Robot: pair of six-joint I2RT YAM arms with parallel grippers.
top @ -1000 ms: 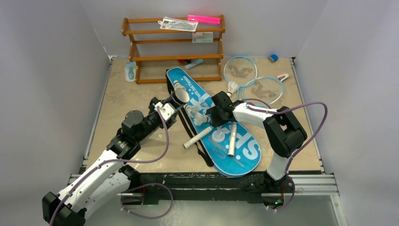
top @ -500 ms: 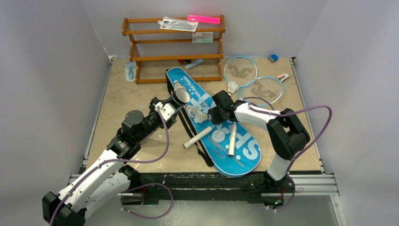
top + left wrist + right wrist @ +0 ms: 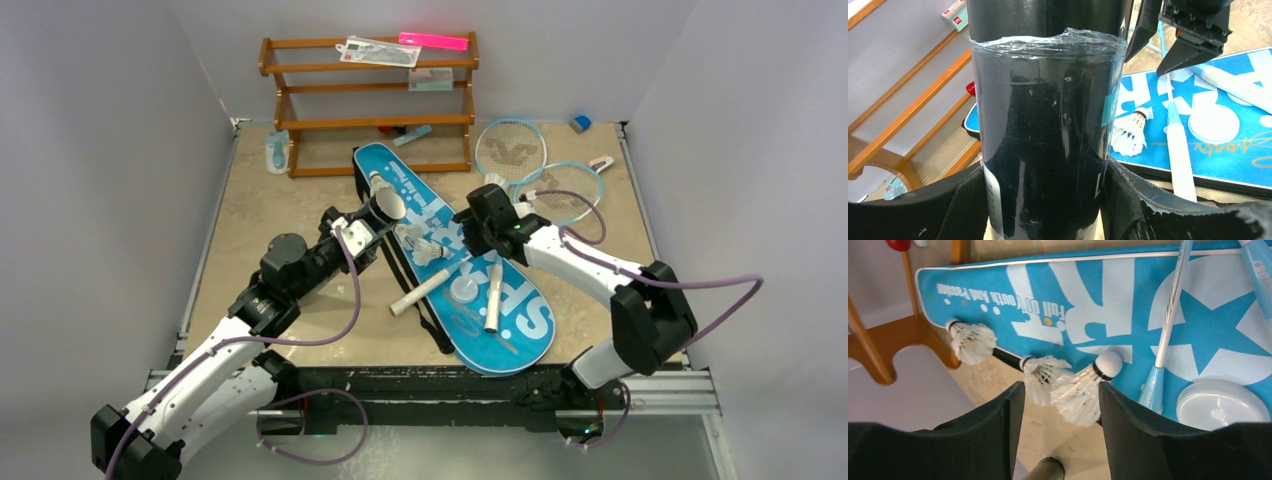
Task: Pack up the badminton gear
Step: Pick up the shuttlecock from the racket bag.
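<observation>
A: L gripper (image 3: pixel 1048 197), got anything?
B: Yep, clamped round the black tube (image 3: pixel 1045 125), fingers spread wide to fit it. Tube fills its cam, both ends cut off there.
A: R gripper (image 3: pixel 1060 390)?
B: Fingers apart, nothing in 'em. Three shuttlecocks (image 3: pixel 1083 392) lie just below it, along the blue bag (image 3: pixel 1088 300) edge. One's tucked by a finger; touching or not, can't tell.
A: Rackets (image 3: pixel 508 150)?
B: Handles on the bag beside it, heads beyond, one partly behind the R arm.
</observation>
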